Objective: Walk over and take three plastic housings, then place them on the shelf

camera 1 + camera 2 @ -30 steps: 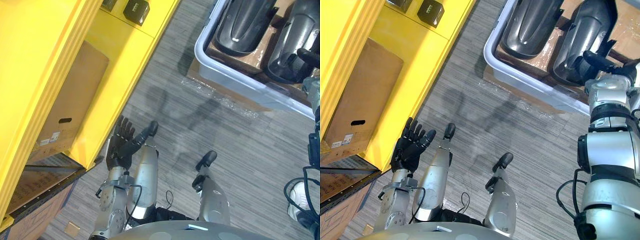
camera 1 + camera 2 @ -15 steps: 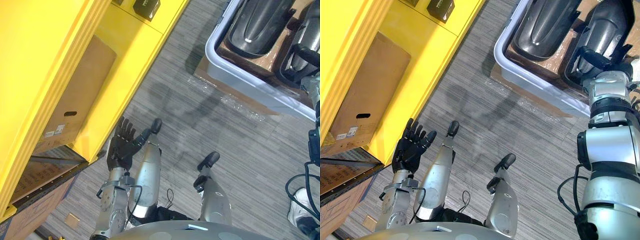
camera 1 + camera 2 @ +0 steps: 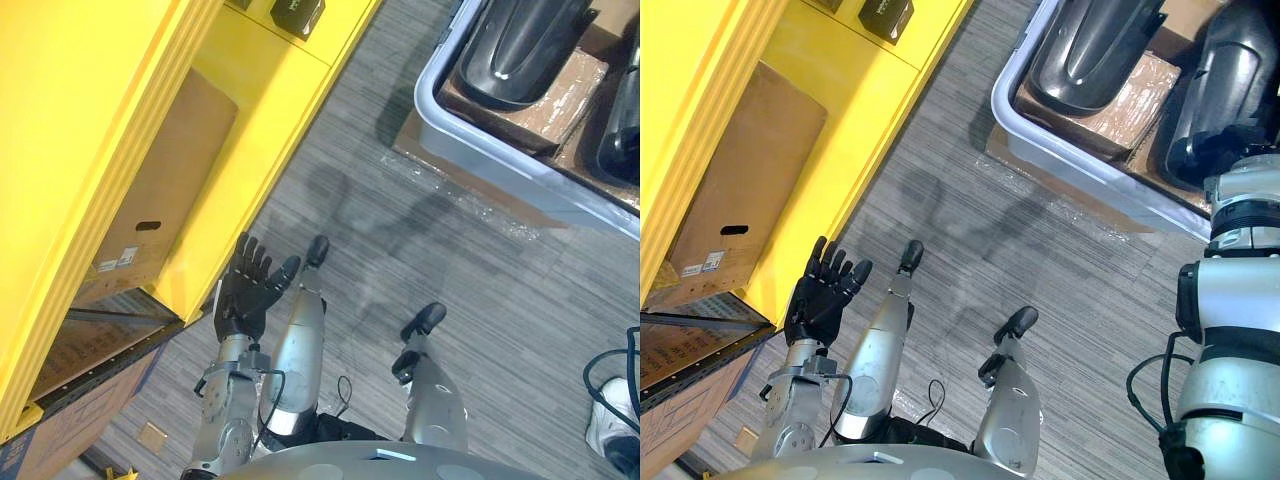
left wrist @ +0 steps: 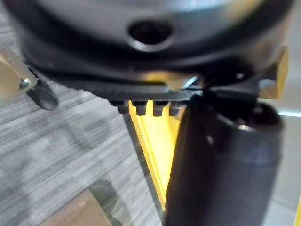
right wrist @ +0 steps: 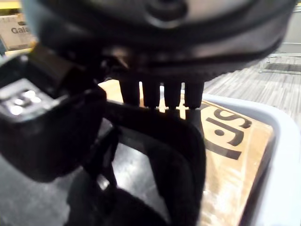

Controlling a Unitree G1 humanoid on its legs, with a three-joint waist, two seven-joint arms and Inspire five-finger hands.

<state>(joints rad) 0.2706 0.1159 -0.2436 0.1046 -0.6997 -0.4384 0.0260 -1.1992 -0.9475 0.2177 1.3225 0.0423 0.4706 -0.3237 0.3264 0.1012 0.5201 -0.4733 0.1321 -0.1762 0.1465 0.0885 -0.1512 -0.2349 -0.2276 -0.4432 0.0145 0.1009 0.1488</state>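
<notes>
Two black plastic housings lie in a grey tub on the floor at the upper right: one on the left, the other on the right. My right hand is at the near end of the right housing. In the right wrist view its fingers hook over the housing's black rim, with the thumb on the near side. My left hand is held open low beside the yellow shelf and holds nothing.
A cardboard box lies in the shelf's lower bay, and a small black box sits further along it. Brown cardboard lines the tub under the housings. A person's shoe is at the lower right. Grey carpet lies between shelf and tub.
My right hand's fingers have curled from straight onto the right housing's rim. The camera has shifted slightly. The left hand has stayed open in place.
</notes>
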